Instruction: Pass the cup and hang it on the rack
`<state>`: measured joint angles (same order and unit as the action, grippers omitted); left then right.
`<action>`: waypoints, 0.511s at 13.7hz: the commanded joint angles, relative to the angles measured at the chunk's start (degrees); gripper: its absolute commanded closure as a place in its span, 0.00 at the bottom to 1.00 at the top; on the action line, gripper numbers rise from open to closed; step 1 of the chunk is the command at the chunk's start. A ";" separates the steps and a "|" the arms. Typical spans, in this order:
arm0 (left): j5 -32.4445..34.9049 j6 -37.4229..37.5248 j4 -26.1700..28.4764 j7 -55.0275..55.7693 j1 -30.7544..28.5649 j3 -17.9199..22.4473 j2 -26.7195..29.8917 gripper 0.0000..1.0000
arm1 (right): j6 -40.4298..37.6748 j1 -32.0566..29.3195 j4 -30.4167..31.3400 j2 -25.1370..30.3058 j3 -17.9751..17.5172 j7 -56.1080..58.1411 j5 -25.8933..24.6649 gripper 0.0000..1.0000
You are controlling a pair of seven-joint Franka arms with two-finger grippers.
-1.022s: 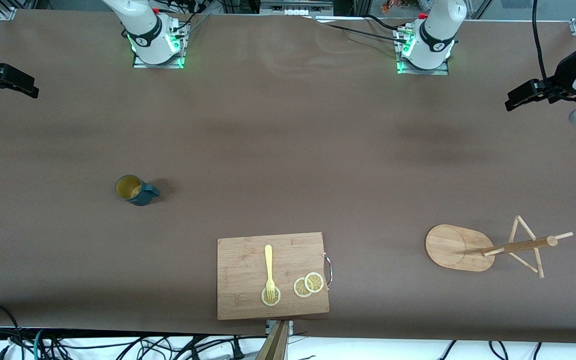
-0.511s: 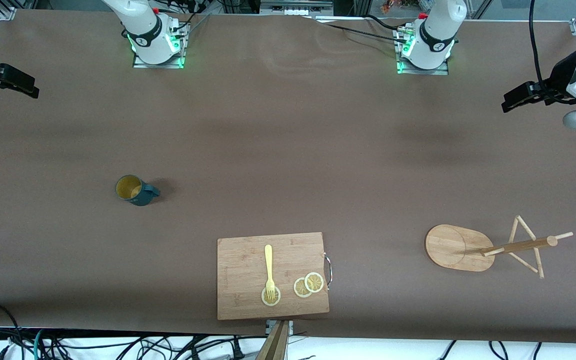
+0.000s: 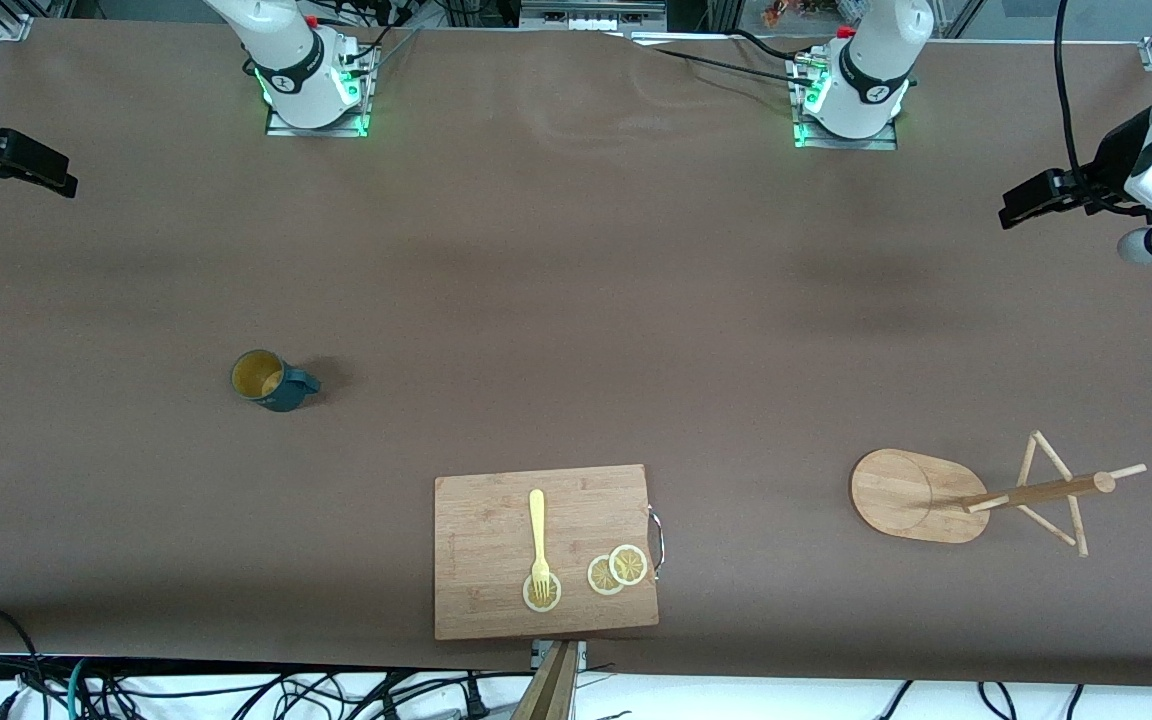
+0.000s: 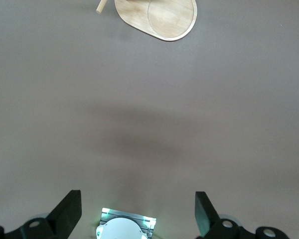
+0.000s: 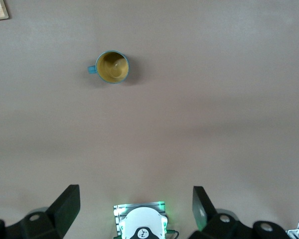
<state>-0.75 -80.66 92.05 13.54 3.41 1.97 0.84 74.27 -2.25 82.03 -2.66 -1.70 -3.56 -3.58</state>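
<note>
On table — cup [image 3: 269,380] upright, mouth upward.

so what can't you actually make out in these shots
- Rack: in the left wrist view the frame edge cuts off its post and pegs; only the base and the tip of one peg show.
- Right gripper: front view's edge cuts off its arm.
- Left gripper: front view's edge cuts off its wrist.
- Cup: any markings are too small to tell in either view.
- Board: only a corner shows in the right wrist view.
</note>
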 commanded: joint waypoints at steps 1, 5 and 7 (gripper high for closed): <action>1.19 1.21 -1.52 -1.15 0.20 -0.12 -0.57 0.00 | 1.30 -0.65 -0.38 -0.86 -0.24 -0.74 0.67 0.00; 1.10 1.38 -1.44 -1.24 0.20 -0.12 -0.40 0.00 | 3.60 -0.65 -0.29 -3.31 -0.24 -0.74 0.06 0.00; 1.10 1.47 -1.44 -1.15 0.11 -0.12 -0.40 0.00 | 4.83 -0.83 -0.12 -4.71 -0.15 -0.74 -0.20 0.00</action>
<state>-0.75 -80.62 92.05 13.44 3.41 1.97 0.84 78.19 -2.27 82.07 -5.79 -1.52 -3.78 -3.61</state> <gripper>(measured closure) 0.000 0.000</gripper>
